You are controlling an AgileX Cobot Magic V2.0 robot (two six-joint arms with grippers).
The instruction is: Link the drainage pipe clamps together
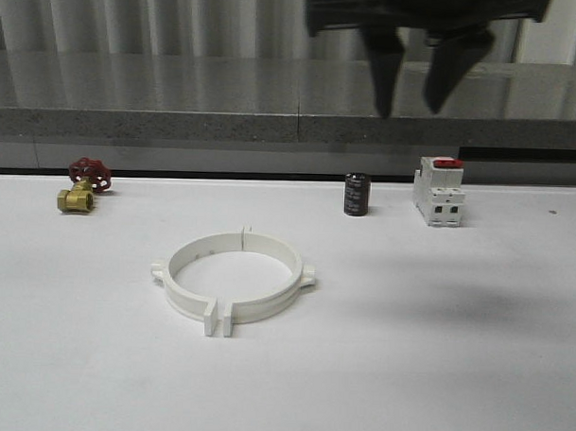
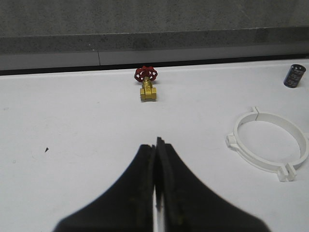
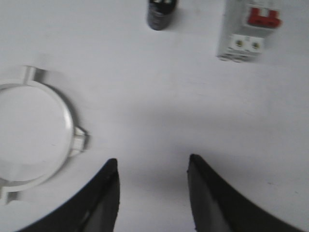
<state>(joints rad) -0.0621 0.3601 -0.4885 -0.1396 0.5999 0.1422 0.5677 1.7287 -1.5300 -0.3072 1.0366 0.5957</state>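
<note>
The two white drainage pipe clamps lie on the table as one wide ring, their end tabs side by side at the front and back with a narrow gap at the front. The ring also appears in the left wrist view and the right wrist view. My right gripper hangs open high above the table, to the right of the ring, with nothing between its fingers. My left gripper is shut and empty, over bare table left of the ring.
A brass valve with a red handwheel sits at the back left. A small black cylinder and a white block with a red top stand at the back right. A grey ledge runs behind the table.
</note>
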